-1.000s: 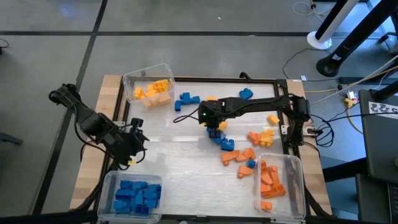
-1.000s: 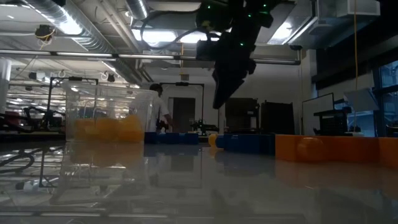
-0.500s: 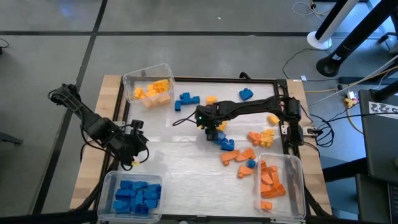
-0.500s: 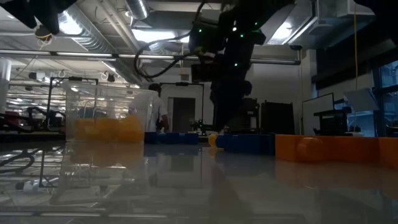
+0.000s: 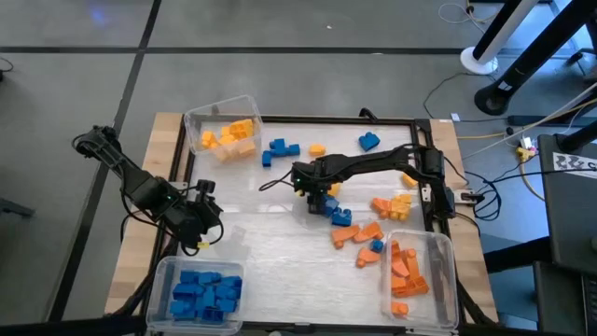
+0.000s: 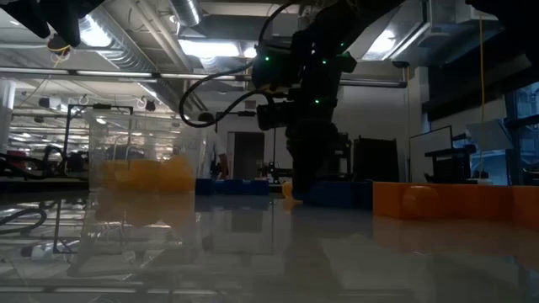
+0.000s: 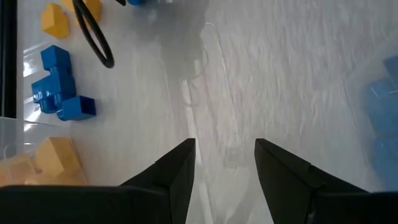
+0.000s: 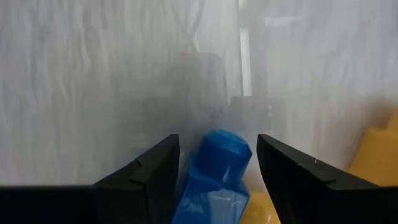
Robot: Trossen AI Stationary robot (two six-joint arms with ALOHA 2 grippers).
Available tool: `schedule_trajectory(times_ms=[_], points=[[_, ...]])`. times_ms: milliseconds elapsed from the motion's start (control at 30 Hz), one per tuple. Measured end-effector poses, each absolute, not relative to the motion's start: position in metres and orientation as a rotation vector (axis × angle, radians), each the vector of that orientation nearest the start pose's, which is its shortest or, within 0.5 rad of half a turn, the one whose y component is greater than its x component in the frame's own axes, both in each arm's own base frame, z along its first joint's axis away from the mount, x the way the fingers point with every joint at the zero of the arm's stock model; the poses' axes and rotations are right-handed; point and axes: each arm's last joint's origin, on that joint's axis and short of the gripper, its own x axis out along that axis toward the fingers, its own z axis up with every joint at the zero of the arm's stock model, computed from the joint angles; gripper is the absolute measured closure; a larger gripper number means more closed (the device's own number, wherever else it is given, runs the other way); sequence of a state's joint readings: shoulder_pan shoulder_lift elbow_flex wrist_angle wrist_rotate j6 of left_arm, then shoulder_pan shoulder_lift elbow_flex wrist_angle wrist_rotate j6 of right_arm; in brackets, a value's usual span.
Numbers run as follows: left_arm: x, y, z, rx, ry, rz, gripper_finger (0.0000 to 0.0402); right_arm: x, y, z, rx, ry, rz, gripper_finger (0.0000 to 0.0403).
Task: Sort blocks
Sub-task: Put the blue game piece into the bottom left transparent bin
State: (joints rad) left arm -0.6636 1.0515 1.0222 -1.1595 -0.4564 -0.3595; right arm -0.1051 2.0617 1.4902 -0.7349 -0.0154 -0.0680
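Observation:
Loose blocks lie on the white table: blue ones (image 5: 280,149) at the far side, and orange and yellow ones (image 5: 384,206) at the right. My right gripper (image 8: 217,163) points down at mid-table, open. Its fingers stand on either side of a blue block (image 8: 219,165) that lies on the table, with a gap on each side. A yellow block (image 8: 380,149) lies just beside it. In the high view this gripper (image 5: 315,194) is next to a short row of blue blocks (image 5: 336,214). My left gripper (image 7: 224,163) hangs open over bare table at the left (image 5: 200,220).
Three clear bins stand at the table's corners: one with yellow blocks (image 5: 224,131) far left, one with blue blocks (image 5: 201,294) near left, one with orange blocks (image 5: 415,275) near right. A black frame (image 5: 336,119) borders the table. The white sheet (image 5: 270,252) between the arms is bare.
My right gripper has come down at mid-table until its tips are at the table on either side of the blue block, and its fingers stand wider apart than before. My left gripper has sunk a little over the left side. No block has moved.

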Motion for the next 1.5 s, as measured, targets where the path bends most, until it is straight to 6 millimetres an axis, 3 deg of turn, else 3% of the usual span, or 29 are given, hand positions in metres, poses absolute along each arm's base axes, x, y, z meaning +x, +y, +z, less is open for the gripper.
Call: schedule_trajectory(times_ms=[467, 700, 833, 1000, 1133, 1367, 1500], points=[[0.142, -0.095, 0.299, 0.304, 1.009, 0.001, 0.0247, 0.405, -0.042, 0.14, 0.131, 1.404, -0.059, 0.0191], [0.142, -0.095, 0.299, 0.304, 1.009, 0.001, 0.0247, 0.405, -0.041, 0.139, 0.14, 1.403, -0.045, 0.0264], [0.142, -0.095, 0.299, 0.309, 1.009, -0.002, 0.0247, 0.406, -0.041, 0.139, 0.139, 1.4, -0.041, 0.0268], [0.14, -0.092, 0.302, 0.316, 0.994, -0.01, 0.0247, 0.415, -0.042, 0.151, 0.132, 1.376, -0.031, 0.0268], [0.134, -0.084, 0.308, 0.283, 0.961, 0.001, 0.0247, 0.432, -0.041, 0.173, 0.144, 1.246, 0.034, 0.0263], [0.113, -0.064, 0.323, 0.185, 0.864, 0.016, 0.0247, 0.465, -0.03, 0.213, 0.192, 0.906, 0.246, 0.0262], [0.1, -0.053, 0.331, 0.12, 0.792, 0.046, 0.0247, 0.482, -0.009, 0.236, 0.154, 0.686, 0.36, 0.0261]])
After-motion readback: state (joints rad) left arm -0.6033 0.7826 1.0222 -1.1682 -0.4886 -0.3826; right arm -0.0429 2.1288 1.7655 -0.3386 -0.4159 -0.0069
